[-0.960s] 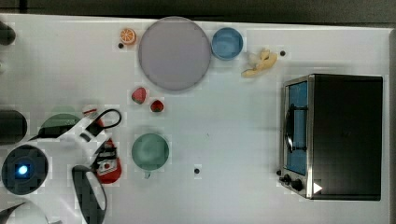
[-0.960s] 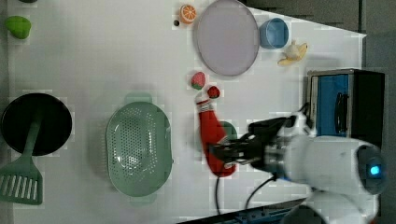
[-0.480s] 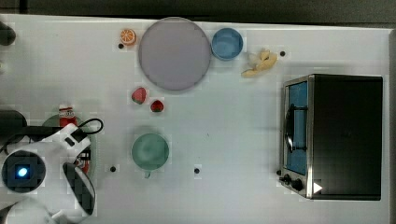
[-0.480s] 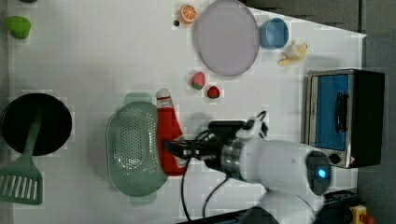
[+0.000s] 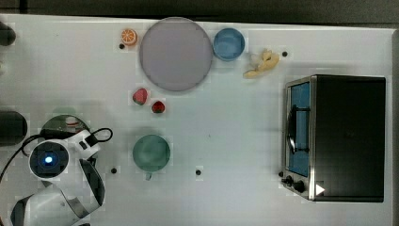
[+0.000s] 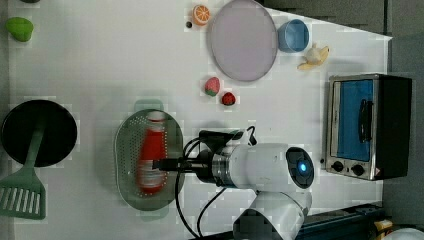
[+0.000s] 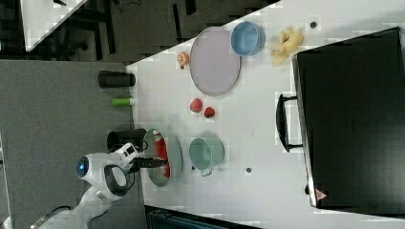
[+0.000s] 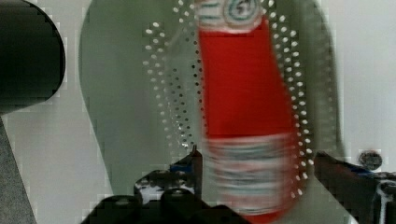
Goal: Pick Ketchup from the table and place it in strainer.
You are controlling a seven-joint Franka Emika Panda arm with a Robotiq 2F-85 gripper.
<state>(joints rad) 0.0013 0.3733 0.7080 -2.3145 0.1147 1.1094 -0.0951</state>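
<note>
Red, white-labelled Ketchup [image 6: 149, 155]; pale mint-green, perforated strainer [image 6: 123, 150]; white table [image 6: 100, 60].

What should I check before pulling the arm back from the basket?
1. Ketchup bottle inside the strainer: ok, lying along it.
2. Gripper let go: ok, fingers spread wider than the bottle with gaps showing.
3. Bottle at rest: cannot tell, it looks blurred.
4. Bottle within the rim: ok in the left view.
5. Retreat path: ok, green cup and black pan stand apart from the arm.
</note>
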